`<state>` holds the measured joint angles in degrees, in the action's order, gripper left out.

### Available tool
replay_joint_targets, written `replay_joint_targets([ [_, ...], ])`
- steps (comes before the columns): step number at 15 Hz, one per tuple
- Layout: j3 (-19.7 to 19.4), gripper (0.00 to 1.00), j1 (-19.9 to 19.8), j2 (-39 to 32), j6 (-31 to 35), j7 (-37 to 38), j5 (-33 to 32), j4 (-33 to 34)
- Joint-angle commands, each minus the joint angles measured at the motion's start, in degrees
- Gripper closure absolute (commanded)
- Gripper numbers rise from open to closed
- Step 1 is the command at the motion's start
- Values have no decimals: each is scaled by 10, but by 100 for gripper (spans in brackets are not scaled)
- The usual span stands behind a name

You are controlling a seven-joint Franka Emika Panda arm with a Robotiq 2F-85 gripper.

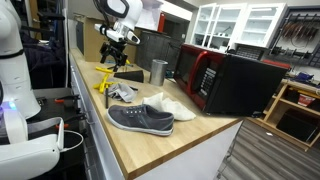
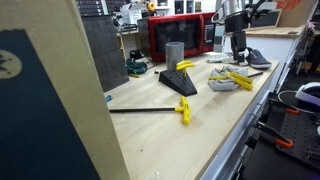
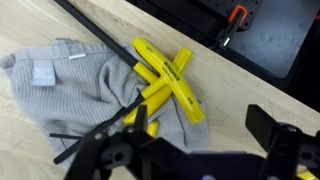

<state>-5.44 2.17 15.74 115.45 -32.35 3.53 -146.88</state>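
Note:
My gripper (image 3: 195, 152) hangs open above the wooden counter, nothing between its black fingers (image 3: 285, 140). Just below it a yellow-handled hex key (image 3: 166, 80) with a black bar lies across a crumpled grey cloth (image 3: 65, 95). In both exterior views the gripper (image 1: 112, 55) (image 2: 238, 46) is well above the hex key (image 1: 104, 86) (image 2: 236, 79) and the cloth (image 1: 123, 93) (image 2: 221, 86), touching neither.
A grey shoe (image 1: 140, 120) and a white cloth (image 1: 172, 105) lie near the grey cloth. A metal cup (image 1: 158, 72), a red and black microwave (image 1: 225, 82) and a black wedge (image 2: 180, 84) stand nearby. A second hex key (image 2: 184, 111) lies further along the counter (image 2: 200, 140).

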Motion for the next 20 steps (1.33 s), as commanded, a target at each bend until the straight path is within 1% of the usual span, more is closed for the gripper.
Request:
replay_joint_targets([
  [1, 12, 0, 6, -3, 4, 6, -10, 10],
  [6, 45, 0, 32, -3, 18, 6, -20, -1],
  [9, 61, 0, 39, -10, 30, 10, -40, -7],
  [14, 62, 0, 34, -36, 53, 10, -82, -15],
  [20, 71, 0, 39, -85, 83, 9, -86, -10],
])
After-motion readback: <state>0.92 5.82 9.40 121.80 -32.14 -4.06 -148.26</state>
